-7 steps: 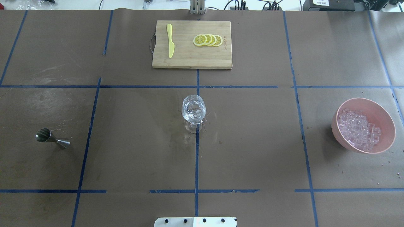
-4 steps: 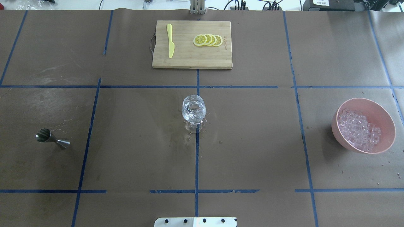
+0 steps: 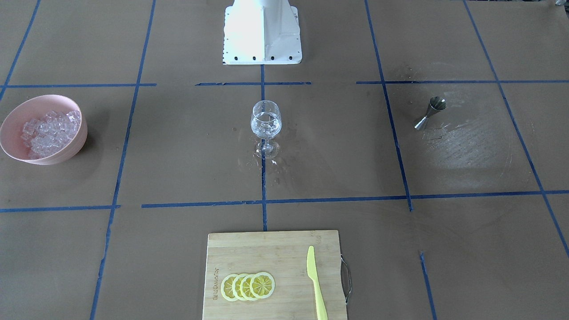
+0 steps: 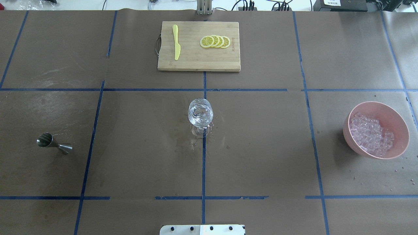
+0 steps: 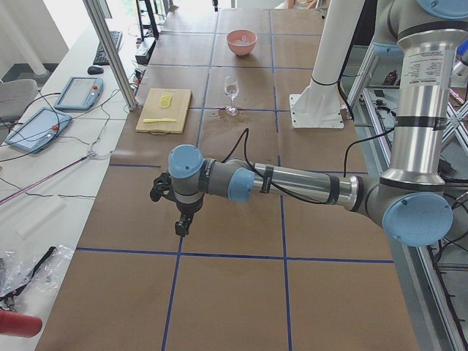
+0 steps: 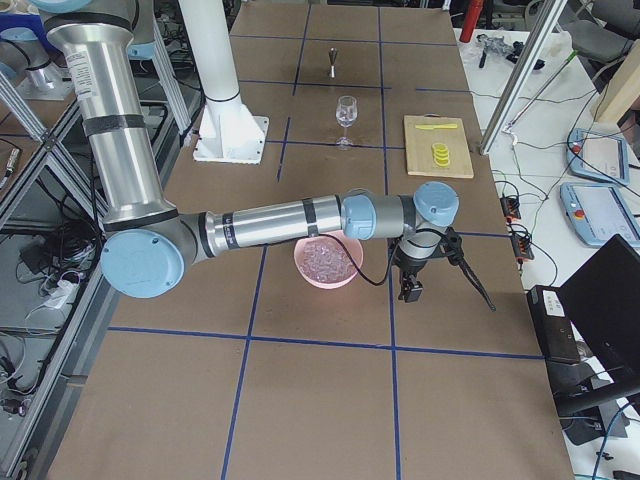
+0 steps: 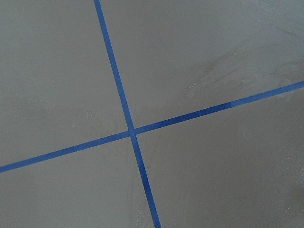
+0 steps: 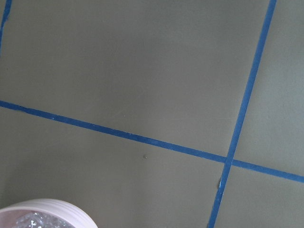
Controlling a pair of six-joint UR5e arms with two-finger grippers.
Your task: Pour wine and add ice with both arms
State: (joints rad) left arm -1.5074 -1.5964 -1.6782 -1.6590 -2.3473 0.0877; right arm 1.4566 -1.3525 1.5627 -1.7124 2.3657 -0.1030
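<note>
**Pincer state.** The left pincer (image 5: pixel 180 225) is hanging over bare brown paper at the table's left end, fingers pointing down. The right pincer (image 6: pixel 409 290) is hanging over the opposite end in the same attitude. Both are showing only in the side views, so how far either is open cannot be told. Nothing can be seen in their grip.

**Wine.** The wine (image 3: pixel 266 126) is sitting in the lower part of a stemmed glass (image 4: pixel 200 112). It is appearing clear, colourless and glittering. The glass is standing upright, well apart from both pincers and between them along the table. Droplets (image 4: pixel 196 143) are lying on the paper around its foot.

**Ice.** The ice (image 4: pixel 370 135) is lying heaped in a pink bowl (image 4: pixel 401 130) as many small glassy cubes. The bowl is resting just beside the right pincer, on the side toward the robot, partly under the right forearm. Its rim is showing at the lower left corner of the right wrist view.

**Other items.** A steel jigger (image 4: pixel 52 143) is standing on the left pincer's side of the table, well apart from the right pincer. A cutting board (image 4: pixel 196 62) with lemon slices (image 4: pixel 215 41) and a yellow knife (image 4: pixel 176 42) is lying beyond the glass, away from both pincers.
</note>
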